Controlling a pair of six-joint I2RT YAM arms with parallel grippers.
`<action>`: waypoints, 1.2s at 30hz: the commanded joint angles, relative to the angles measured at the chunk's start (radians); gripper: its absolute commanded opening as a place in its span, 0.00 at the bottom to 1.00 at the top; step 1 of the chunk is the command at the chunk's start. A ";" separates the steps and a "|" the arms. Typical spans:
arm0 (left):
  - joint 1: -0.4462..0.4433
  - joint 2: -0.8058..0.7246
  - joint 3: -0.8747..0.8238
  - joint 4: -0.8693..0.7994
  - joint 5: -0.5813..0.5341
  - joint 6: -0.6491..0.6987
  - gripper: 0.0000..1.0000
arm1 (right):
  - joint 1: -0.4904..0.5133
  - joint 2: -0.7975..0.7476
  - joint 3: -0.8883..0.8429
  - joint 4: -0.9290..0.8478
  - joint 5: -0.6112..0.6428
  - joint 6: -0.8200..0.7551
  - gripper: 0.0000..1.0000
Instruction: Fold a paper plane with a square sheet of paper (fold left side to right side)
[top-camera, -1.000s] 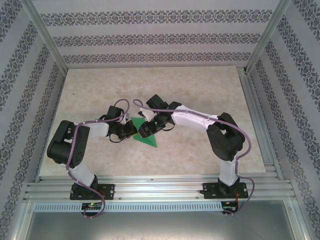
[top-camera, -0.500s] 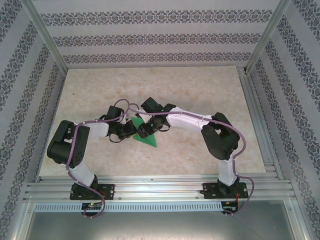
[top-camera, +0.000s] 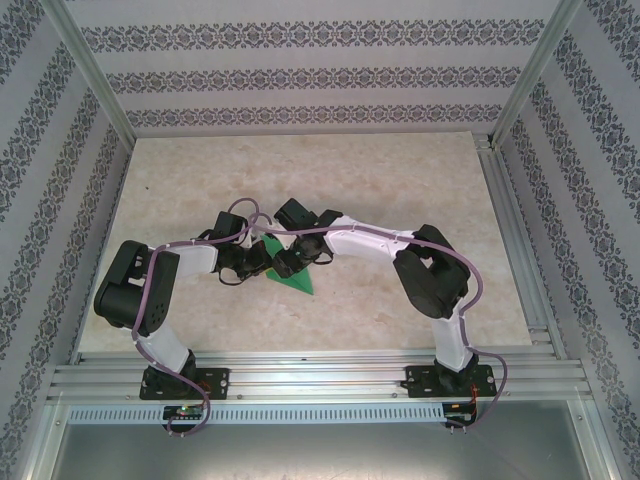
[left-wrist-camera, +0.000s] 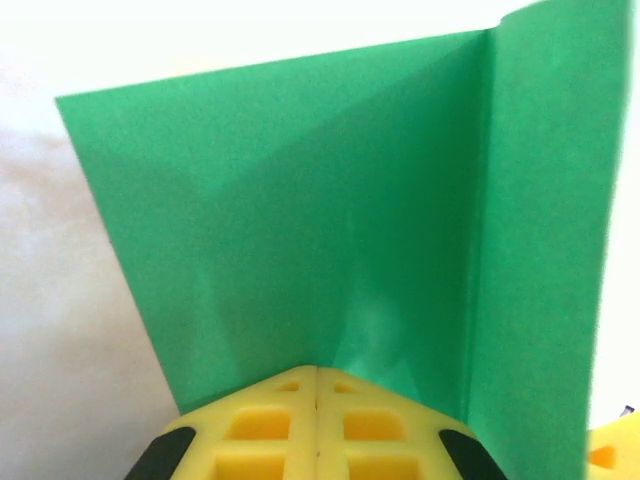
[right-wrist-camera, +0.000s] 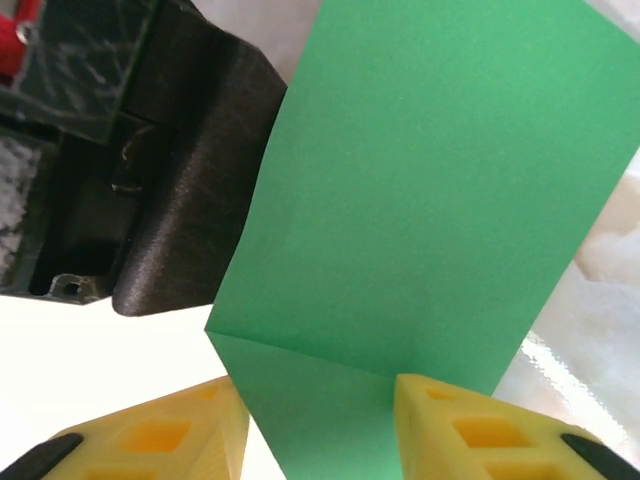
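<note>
The bright green sheet of paper (top-camera: 299, 280) lies creased into a pointed shape at the table's middle, between both arms. My left gripper (top-camera: 260, 263) is shut, and in the left wrist view its yellow fingertips (left-wrist-camera: 318, 375) rest together against the green paper (left-wrist-camera: 300, 200), which has a raised flap on the right. My right gripper (top-camera: 288, 262) reaches in from the right. Seen from the right wrist, it (right-wrist-camera: 318, 400) stands open with a creased flap of the paper (right-wrist-camera: 430, 180) running up between its two fingers. The left gripper's black body (right-wrist-camera: 190, 170) sits just behind that flap.
The pale marbled tabletop (top-camera: 380, 180) is bordered by aluminium rails (top-camera: 510, 230) and patterned walls. The two wrists are close together over the paper, with purple cables looping above them.
The right arm has shifted left toward the left gripper, and its jaws have narrowed around the paper flap. The left gripper has stayed shut in place.
</note>
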 joint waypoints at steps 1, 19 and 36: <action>-0.007 0.025 0.000 -0.054 -0.059 0.026 0.01 | -0.002 0.011 0.039 -0.002 0.007 -0.004 0.32; -0.007 0.019 -0.016 -0.059 -0.071 0.031 0.01 | -0.131 0.038 -0.017 0.079 -0.353 0.037 0.09; -0.007 0.007 -0.035 -0.067 -0.084 0.032 0.01 | -0.210 0.104 -0.019 0.071 -0.433 0.013 0.09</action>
